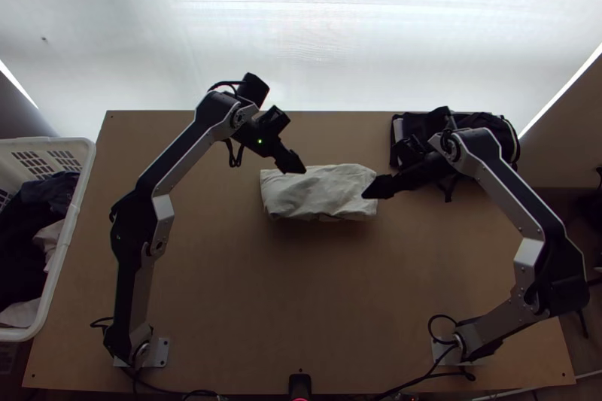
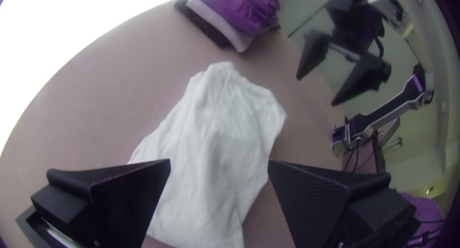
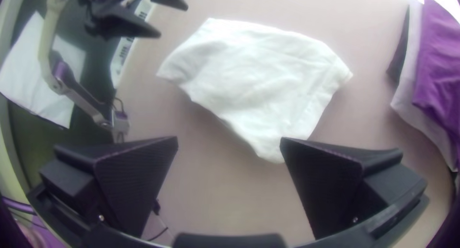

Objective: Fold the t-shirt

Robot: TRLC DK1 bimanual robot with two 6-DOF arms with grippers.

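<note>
The t-shirt (image 1: 323,194), pale and folded into a wrinkled, roughly oblong bundle, lies on the far middle of the wooden table (image 1: 301,288). In the top view, the left gripper (image 1: 303,171) is at its far left part and the right gripper (image 1: 364,195) at its right end. The wrist views show each gripper's 2 black fingers spread wide, with nothing held between them; I cannot tell whether any finger touches the cloth. A pile of clothes (image 2: 239,11), with black on top, sits at the table's far right. Left of the table stands a white basket (image 1: 66,239) with dark and pale clothes inside.
</note>
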